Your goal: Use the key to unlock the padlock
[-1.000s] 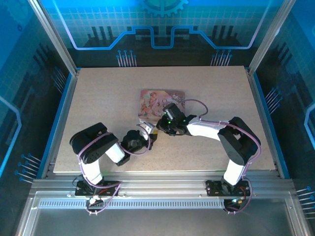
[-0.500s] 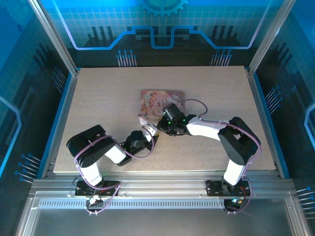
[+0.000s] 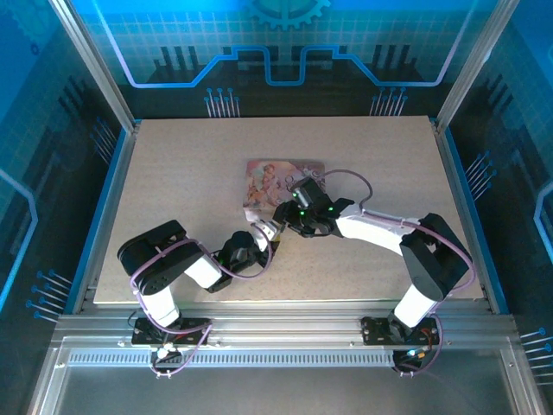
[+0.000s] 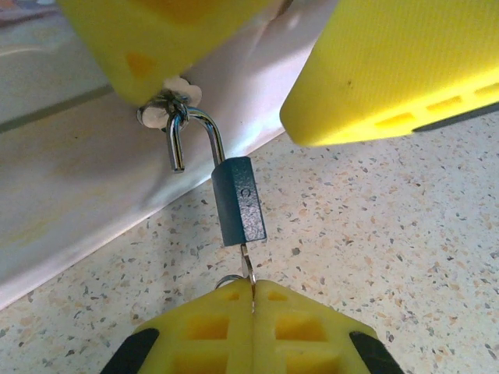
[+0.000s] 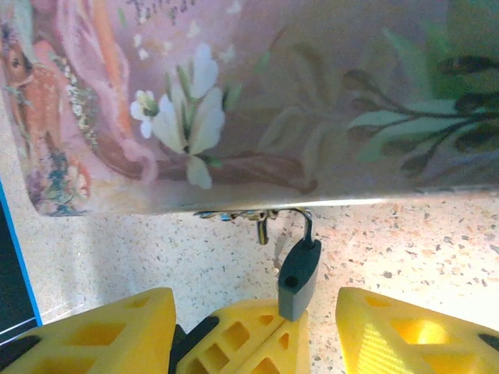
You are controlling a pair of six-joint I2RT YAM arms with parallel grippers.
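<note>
Since a moment ago the right fingers (image 5: 117,331) have spread apart, one each side of the padlock (image 4: 240,201). From the left wrist, the key (image 4: 247,269) sits in its base, left fingers (image 4: 210,327) clamped on it. It hangs from the pink tin (image 5: 312,101) near the middle of the desk (image 3: 190,173).

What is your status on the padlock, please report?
Left gripper shut on the key, key in the padlock. Right gripper open around both. Shackle end free, hooked to the pink tin.
</note>
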